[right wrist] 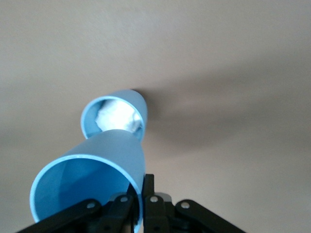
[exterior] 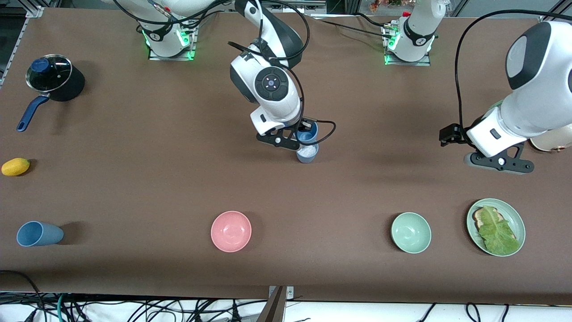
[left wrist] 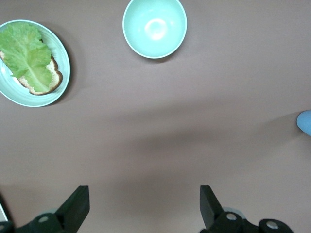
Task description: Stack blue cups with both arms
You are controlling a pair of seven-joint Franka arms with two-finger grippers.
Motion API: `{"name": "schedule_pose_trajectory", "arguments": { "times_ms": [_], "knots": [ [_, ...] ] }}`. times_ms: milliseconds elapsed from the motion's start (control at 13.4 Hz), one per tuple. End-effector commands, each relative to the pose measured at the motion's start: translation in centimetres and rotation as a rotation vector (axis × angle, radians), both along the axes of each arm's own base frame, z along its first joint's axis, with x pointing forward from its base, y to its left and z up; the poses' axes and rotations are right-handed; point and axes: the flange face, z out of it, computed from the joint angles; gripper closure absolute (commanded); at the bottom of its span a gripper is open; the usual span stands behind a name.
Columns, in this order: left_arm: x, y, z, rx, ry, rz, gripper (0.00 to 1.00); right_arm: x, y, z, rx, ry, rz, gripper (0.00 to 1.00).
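A: What sits nearest the front camera?

B: A row along the table's (exterior: 134, 188) front edge: a third blue cup (exterior: 38, 234) lying on its side at the right arm's end; then a pink bowl (exterior: 231, 231); a pale green bowl (exterior: 411, 232); and a green plate (exterior: 518, 223) bearing toast (exterior: 480, 218) under a lettuce leaf (exterior: 498, 232) at the left arm's end.

A: And the cups being stacked?

B: Mid-table; the right gripper (exterior: 304, 134) is clenched on the rim of a mid-blue cup (exterior: 308, 133), holding it in the air just over a greyer blue cup (exterior: 307, 153) that stands upright with something white inside; I cannot tell whether the two touch.

A: The left gripper?

B: The left gripper (exterior: 498, 162) waits over bare table near the plate, its fingers (left wrist: 77, 206) spread wide and empty.

A: Farther still?

B: A yellow lemon (exterior: 15, 167); then a black pot (exterior: 56, 78) with a blue handle and glass lid, both at the right arm's end.
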Motion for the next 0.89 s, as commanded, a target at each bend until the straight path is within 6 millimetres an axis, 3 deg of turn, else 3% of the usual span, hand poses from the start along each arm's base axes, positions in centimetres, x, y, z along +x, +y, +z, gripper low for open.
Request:
{"name": "schedule_pose_trajectory", "arguments": {
  "times_ms": [0,224,447,596,820],
  "knots": [
    [-1.2,-0.1,0.6,0.027,-0.007,-0.024,0.0,-0.4,0.6,-0.2,-0.039,0.011,0.018,1.0],
    [-1.2,1.3,1.5,0.019,-0.022,0.001,0.0,-1.0,1.3,-0.7,-0.041,0.014,0.028,1.0],
    [-1.4,1.5,2.8,-0.002,-0.028,0.014,0.0,-0.7,1.3,-0.6,-0.036,0.006,0.026,1.0],
    [-1.8,3.1,4.9,-0.077,-0.059,0.072,0.0,0.2,0.9,0.0,-0.025,-0.007,0.017,1.0],
    [-3.2,2.5,6.0,-0.063,-0.078,0.063,0.0,0.9,0.7,0.3,-0.016,-0.017,0.012,1.0]
  ]
}}
